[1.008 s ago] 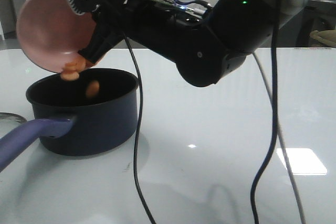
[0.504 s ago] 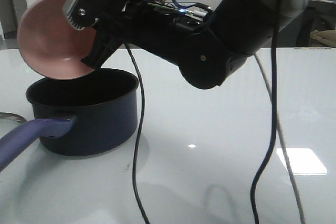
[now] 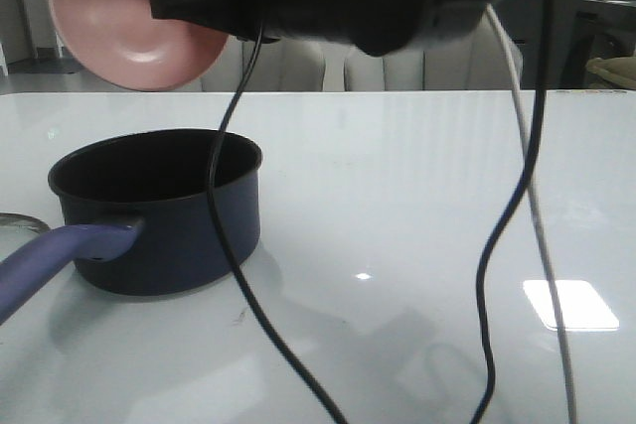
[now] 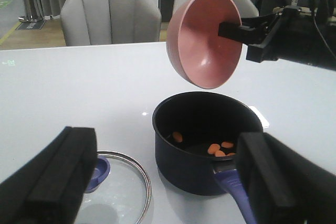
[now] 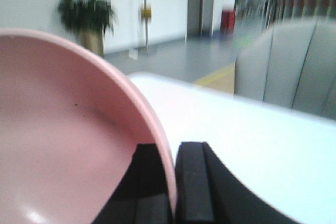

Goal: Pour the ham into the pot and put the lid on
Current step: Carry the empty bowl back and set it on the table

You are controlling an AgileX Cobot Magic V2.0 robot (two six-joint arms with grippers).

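The dark navy pot [image 3: 159, 215] stands on the white table with its purple-blue handle [image 3: 55, 255] towards the front left. In the left wrist view the pot [image 4: 199, 150] holds several orange-pink ham chunks [image 4: 214, 149] on its black bottom. My right gripper [image 3: 161, 2] is shut on the rim of the empty pink bowl [image 3: 124, 32], held tilted on its side high above the pot; the grip shows in the right wrist view [image 5: 173, 182]. The glass lid [image 4: 126, 182] with its purple-blue knob [image 4: 98, 170] lies flat beside the pot. My left gripper [image 4: 168, 179] is open and empty, above lid and handle.
The lid's steel rim [image 3: 15, 220] just shows at the left edge of the front view. Black and grey cables [image 3: 492, 245] hang from the right arm in front of the table. Two grey chairs [image 4: 110, 9] stand behind the far edge.
The ham chunks fell from the bowl into the pot. My right arm has lifted the empty bowl up and away from the pot's rim.
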